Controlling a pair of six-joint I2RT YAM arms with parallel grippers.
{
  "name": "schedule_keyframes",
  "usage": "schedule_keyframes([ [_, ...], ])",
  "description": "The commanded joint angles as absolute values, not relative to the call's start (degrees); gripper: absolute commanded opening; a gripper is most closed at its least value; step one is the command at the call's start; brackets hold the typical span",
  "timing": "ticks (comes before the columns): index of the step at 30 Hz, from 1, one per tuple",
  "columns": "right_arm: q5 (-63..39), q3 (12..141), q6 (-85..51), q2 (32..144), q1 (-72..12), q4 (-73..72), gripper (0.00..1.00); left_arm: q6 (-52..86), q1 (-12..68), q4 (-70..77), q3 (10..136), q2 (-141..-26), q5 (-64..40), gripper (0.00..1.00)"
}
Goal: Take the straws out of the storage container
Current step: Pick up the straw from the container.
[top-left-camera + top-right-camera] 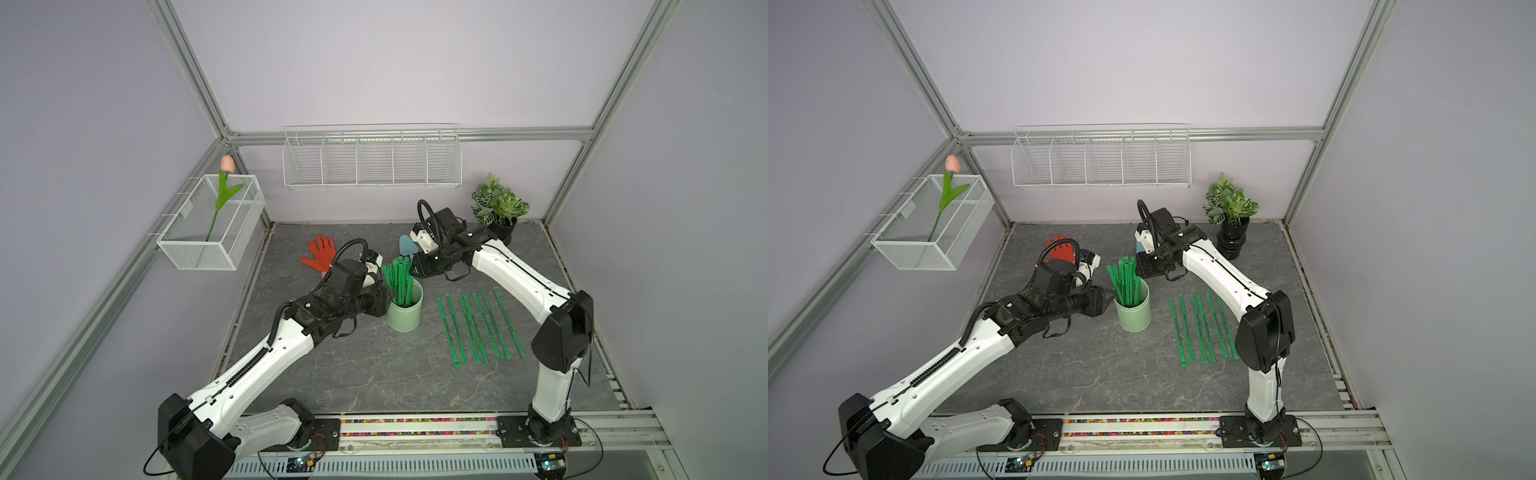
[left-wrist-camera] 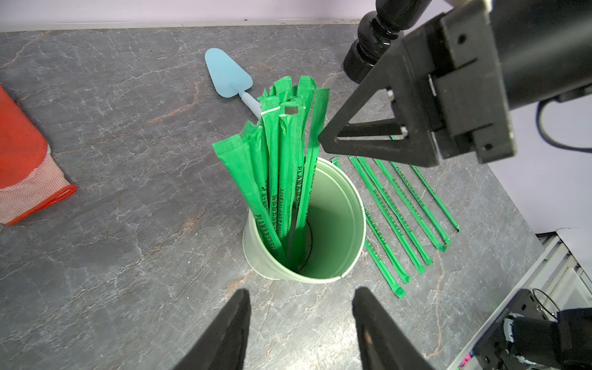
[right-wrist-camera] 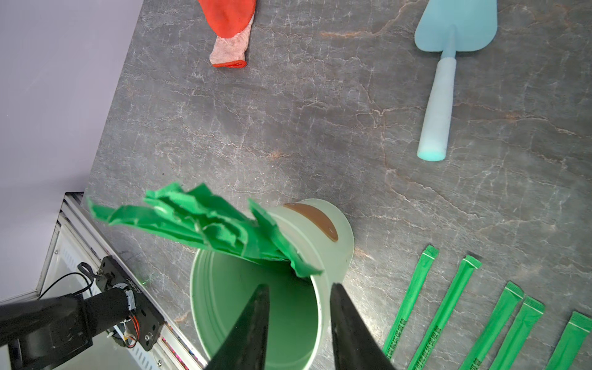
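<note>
1. We see the straws [image 1: 399, 279] in the storage container [image 1: 405, 318] standing near upright, tops leaning slightly toward the left arm. The container stands mid-worktop [image 1: 353, 374].
2. The laid-out straws [image 1: 478, 328] lie flat beside it, parallel, running front to back.
3. Only the right wrist view shows us a brown patch [image 3: 315, 221] on the container's wall.
4. We find the left pincer [image 2: 301, 291] spread and empty just short of the container, and the right pincer [image 3: 299, 286] parted above its mouth, gripping nothing.

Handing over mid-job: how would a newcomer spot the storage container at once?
Start at the grey marbled tabletop and look near its middle. The storage container stands upright there, beside a row of loose straws lying flat. It is the only pale mint-green cup, smooth-sided with bundled straws sticking out of its top, unlike the black plant pot at the back.
</note>
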State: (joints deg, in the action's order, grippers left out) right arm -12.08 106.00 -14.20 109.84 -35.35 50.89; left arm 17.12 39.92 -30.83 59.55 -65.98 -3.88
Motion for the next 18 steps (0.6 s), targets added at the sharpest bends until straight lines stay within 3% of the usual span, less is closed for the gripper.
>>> schedule_keyframes([
  [1,-13.14,107.63,-14.68,111.65,-35.60,50.80,0.35,16.93,40.08,-31.46,59.86,-65.52,-3.24,0.55],
  [7,-13.44,108.61,-14.65,112.93,-35.60,51.02,0.34,16.92,40.08,-31.46,59.85,-65.56,-3.25,0.55],
  [18,-13.45,108.72,-14.18,112.46,-35.65,51.75,0.18,16.96,40.08,-31.46,59.96,-65.83,-3.43,0.55],
])
